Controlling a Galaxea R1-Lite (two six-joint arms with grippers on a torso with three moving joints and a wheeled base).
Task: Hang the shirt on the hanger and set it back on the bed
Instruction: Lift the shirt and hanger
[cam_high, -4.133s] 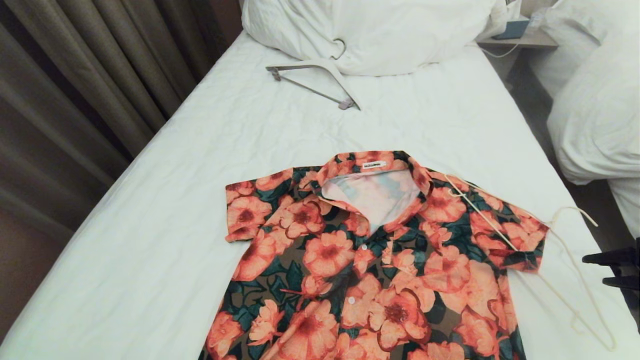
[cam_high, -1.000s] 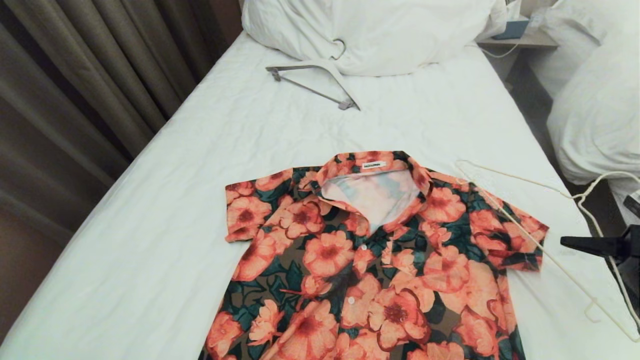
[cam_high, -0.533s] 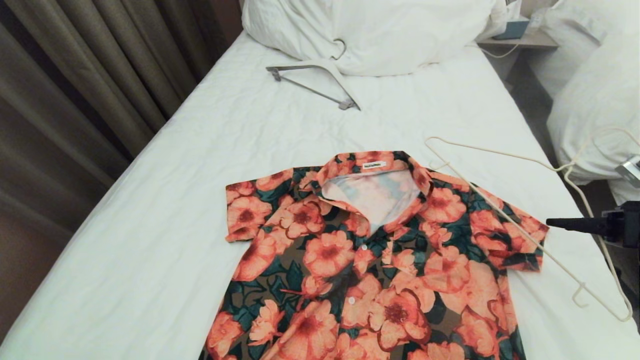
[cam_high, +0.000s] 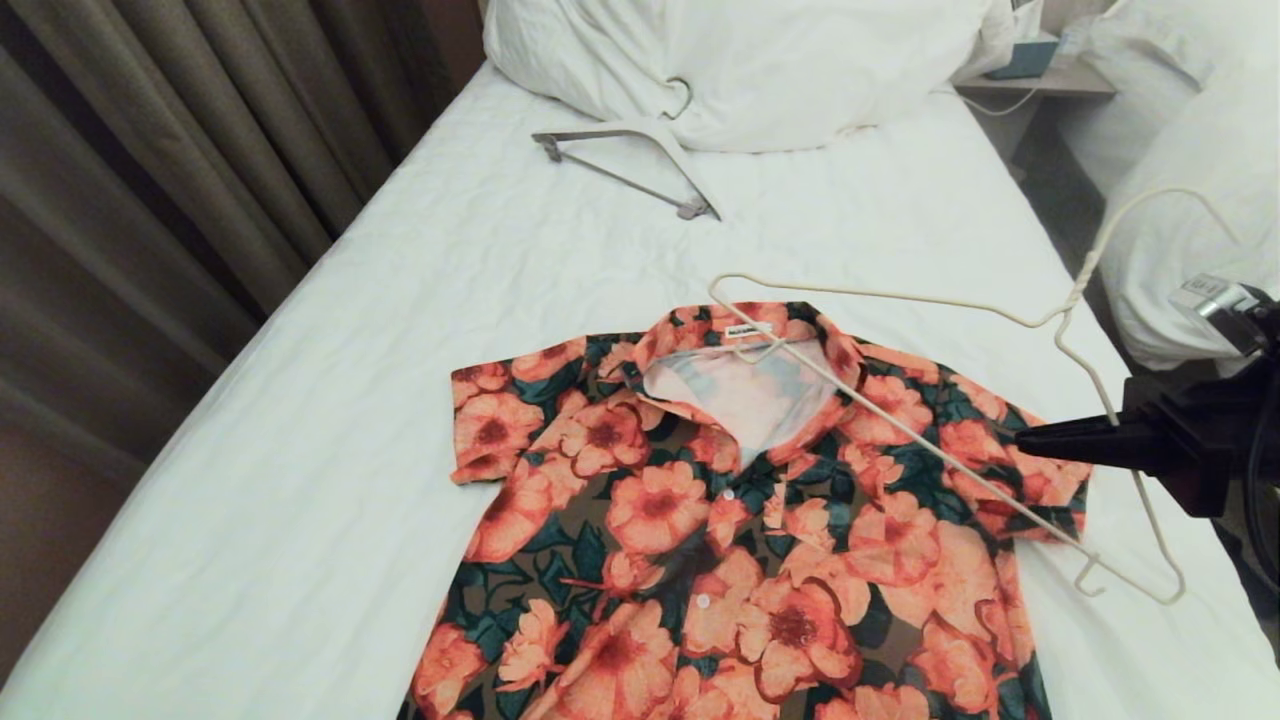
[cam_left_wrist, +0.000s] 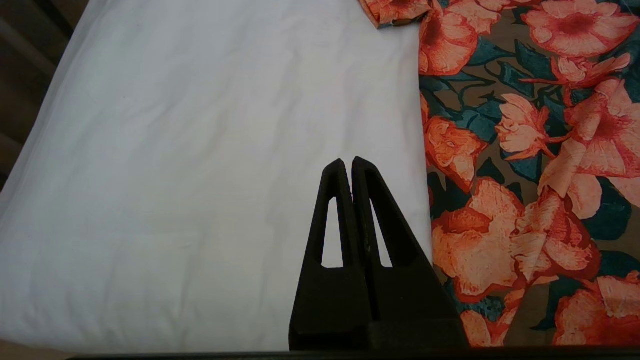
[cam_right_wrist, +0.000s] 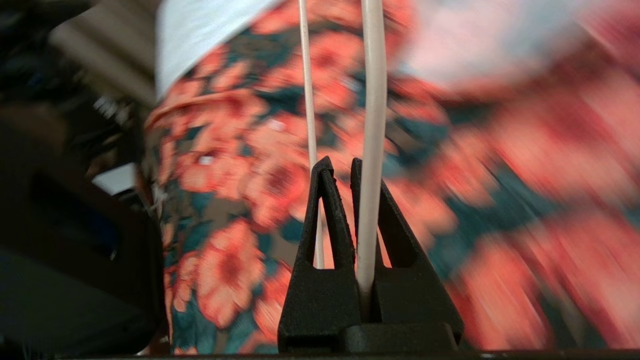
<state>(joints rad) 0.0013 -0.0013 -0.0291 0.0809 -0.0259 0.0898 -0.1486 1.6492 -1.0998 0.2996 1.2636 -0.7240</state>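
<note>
The flowered shirt (cam_high: 700, 520) lies flat and face up on the bed (cam_high: 500, 300), collar toward the pillow. My right gripper (cam_high: 1030, 440) reaches in from the bed's right side and is shut on the hanger (cam_high: 900, 297), a thin cream wire one, gripping its sloping side below the neck. The hanger hovers tilted over the shirt's right shoulder; its far corner is above the collar and its hook points up at the right. The right wrist view shows the hanger wire (cam_right_wrist: 372, 100) pinched in the right gripper (cam_right_wrist: 340, 162) above the shirt (cam_right_wrist: 225, 200). My left gripper (cam_left_wrist: 347, 162) is shut and empty over the sheet (cam_left_wrist: 175, 150) beside the shirt (cam_left_wrist: 525, 150).
A thicker white hanger with a grey bar (cam_high: 640, 150) lies near the pillow (cam_high: 760, 50). Brown curtains (cam_high: 150, 150) run along the bed's left side. A second bed with a rumpled duvet (cam_high: 1190, 200) and a nightstand (cam_high: 1040, 75) stand to the right.
My right gripper has lifted the hanger and swung it left, from the bed's right edge to over the shirt's shoulder and collar. The shirt and the left gripper have not moved.
</note>
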